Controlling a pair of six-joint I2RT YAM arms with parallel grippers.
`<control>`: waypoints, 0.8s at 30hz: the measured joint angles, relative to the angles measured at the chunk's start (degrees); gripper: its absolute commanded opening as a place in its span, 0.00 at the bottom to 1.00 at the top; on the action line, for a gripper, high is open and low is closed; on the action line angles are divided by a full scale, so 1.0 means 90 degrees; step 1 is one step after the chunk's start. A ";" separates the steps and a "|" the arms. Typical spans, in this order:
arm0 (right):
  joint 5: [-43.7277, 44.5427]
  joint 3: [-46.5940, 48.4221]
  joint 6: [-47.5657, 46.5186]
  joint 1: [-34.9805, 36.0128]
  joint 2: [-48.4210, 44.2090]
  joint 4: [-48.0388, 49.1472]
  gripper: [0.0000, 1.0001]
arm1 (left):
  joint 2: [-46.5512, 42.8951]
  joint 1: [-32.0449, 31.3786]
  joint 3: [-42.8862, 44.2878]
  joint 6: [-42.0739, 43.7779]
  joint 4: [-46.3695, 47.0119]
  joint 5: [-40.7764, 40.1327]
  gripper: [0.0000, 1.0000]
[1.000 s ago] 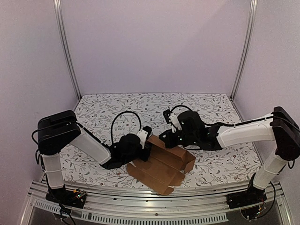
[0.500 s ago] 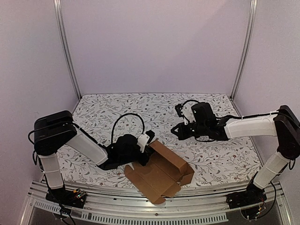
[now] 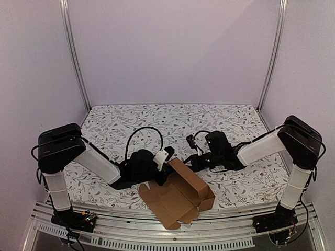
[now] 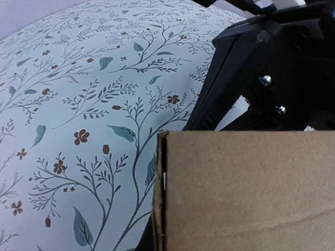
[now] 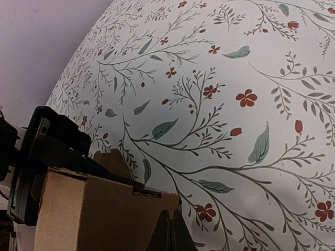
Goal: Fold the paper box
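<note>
The brown paper box (image 3: 178, 196) lies partly opened near the table's front edge, with its far wall standing up. My left gripper (image 3: 168, 165) is shut on the far left end of that wall. In the left wrist view the cardboard (image 4: 251, 193) fills the lower right and hides my fingers. My right gripper (image 3: 190, 161) is shut, with its tips at the box's far corner. In the right wrist view its closed fingers (image 5: 171, 235) sit just in front of the cardboard panel (image 5: 104, 214). Whether they touch it I cannot tell.
The floral tablecloth (image 3: 157, 123) covers the table. The right gripper's black body (image 4: 261, 78) looms close beyond the box in the left wrist view. The left gripper's black body (image 5: 47, 157) shows behind the box in the right wrist view. Metal posts (image 3: 73, 52) stand at the back corners.
My right gripper pulled away to the right, then came back to the box's far corner. My left gripper shifted slightly right, and the box has turned and stands more upright.
</note>
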 measured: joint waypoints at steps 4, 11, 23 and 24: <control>-0.0114 0.0000 0.0177 0.0066 0.0182 0.0364 0.00 | 0.0002 0.0000 0.0000 0.0010 -0.0022 0.0015 0.00; -0.0158 -0.0002 0.0342 0.0131 0.0318 0.0627 0.00 | 0.0010 0.0000 0.0000 0.0010 -0.0041 -0.0032 0.00; -0.0151 0.0002 0.0517 0.0192 0.0534 0.0959 0.00 | 0.0019 -0.0002 0.0066 0.0010 -0.0136 -0.0192 0.00; -0.0151 0.0002 0.0534 0.0192 0.0554 0.0964 0.00 | 0.0019 -0.0002 0.0075 0.0010 -0.0146 -0.0189 0.00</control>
